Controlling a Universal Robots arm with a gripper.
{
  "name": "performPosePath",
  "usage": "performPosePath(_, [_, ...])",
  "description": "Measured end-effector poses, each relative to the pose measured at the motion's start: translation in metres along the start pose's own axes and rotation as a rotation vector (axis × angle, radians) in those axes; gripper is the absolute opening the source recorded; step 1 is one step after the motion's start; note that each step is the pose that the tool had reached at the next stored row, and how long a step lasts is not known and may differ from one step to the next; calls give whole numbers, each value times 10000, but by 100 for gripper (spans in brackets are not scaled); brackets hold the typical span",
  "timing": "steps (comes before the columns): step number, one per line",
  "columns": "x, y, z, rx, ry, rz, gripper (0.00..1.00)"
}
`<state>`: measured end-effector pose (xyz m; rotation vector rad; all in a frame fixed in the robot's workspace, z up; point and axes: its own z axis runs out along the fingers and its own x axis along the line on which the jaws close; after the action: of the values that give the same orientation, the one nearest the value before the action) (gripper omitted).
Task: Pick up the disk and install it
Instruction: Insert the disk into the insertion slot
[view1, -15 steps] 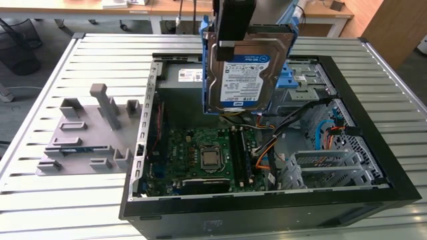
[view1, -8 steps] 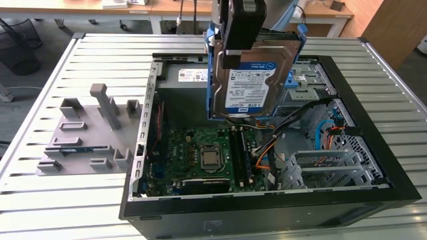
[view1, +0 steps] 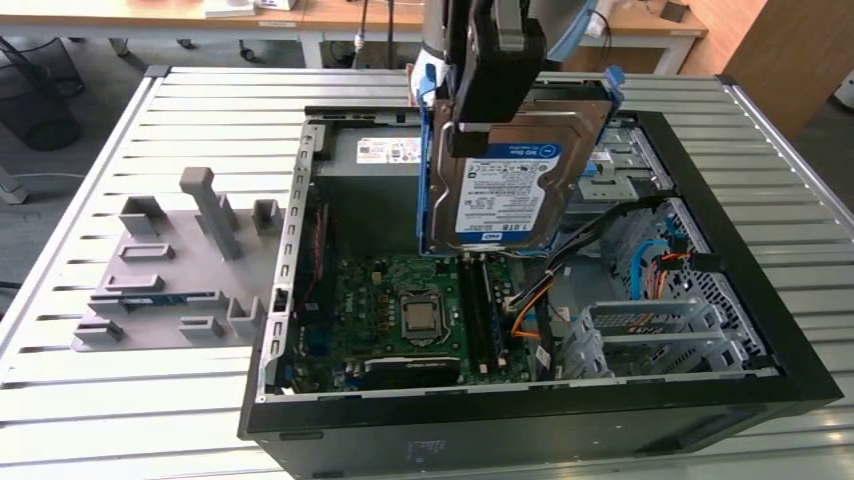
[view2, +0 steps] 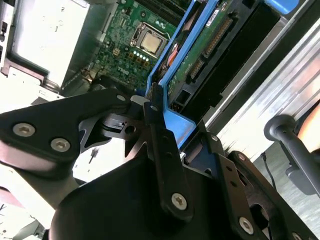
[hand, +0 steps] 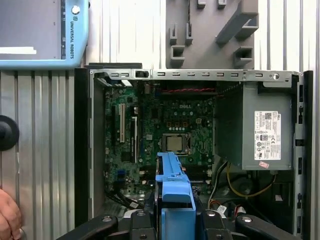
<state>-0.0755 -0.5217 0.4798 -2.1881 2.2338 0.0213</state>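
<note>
Evidently the pick-up is done: the gripper (view1: 470, 138) is closed tight on the upper edge of the disk (view1: 514, 190), gripping its blue carrier (hand: 172, 182). The drive hangs upright, label facing the exterior view, above the open computer case (view1: 534, 418). It hovers over the 12 o'clock part of the opening, above the motherboard (view1: 400, 300) and at 3 o'clock of the power supply (view1: 367, 150). The step in hand looks like the carry toward installation. A silver drive cage (view1: 654, 330), the likely bay, sits at about 4 o'clock from the CPU socket (view1: 420, 318), apart from the disk. Seating it there would, I judge, call for turning it and lining its rails with the cage, clear of the orange cables (view1: 523, 300). A person's hand (hand: 7, 215) rests on the slatted table (view1: 134, 400).
</note>
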Motion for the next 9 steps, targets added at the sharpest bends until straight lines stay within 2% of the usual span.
performPosePath(5, [187, -4, 10, 0, 1, 0, 36])
performPosePath(9, [270, -15, 12, 0, 1, 0, 36])
